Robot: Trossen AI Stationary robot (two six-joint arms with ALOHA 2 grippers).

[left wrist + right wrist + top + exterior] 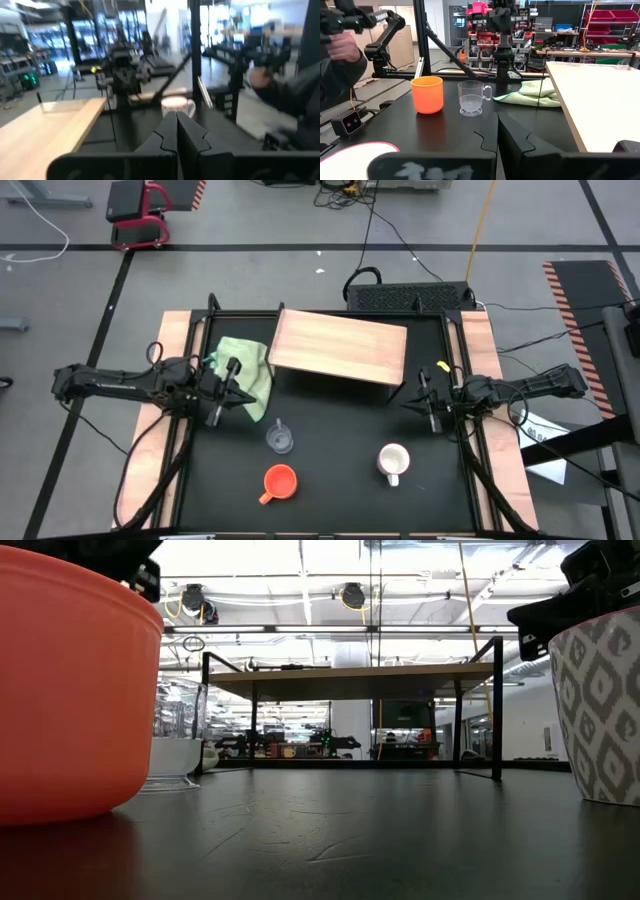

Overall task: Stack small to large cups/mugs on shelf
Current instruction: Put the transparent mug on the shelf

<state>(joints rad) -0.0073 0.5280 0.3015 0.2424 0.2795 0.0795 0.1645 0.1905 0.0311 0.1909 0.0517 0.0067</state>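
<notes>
Three cups stand upright on their bases on the black table. The clear glass cup (280, 438) (472, 97) is mid-table, the orange mug (280, 482) (427, 94) is near the front edge, and the white mug (393, 462) (177, 106) is to its right. The wooden shelf (340, 348) (350, 680) stands on dark legs at the far middle. My left gripper (240, 395) (176, 132) is shut and empty, and hovers level by the green cloth (245, 370). My right gripper (408, 402) (497, 135) is shut and empty, and is level at the shelf's right end.
The green cloth lies crumpled left of the shelf, under and beside my left gripper. Pale wooden strips (165, 360) run along both table sides. A person's hand (340, 47) shows beyond the table in the right wrist view. Bare black tabletop (335, 430) lies between the cups and the shelf.
</notes>
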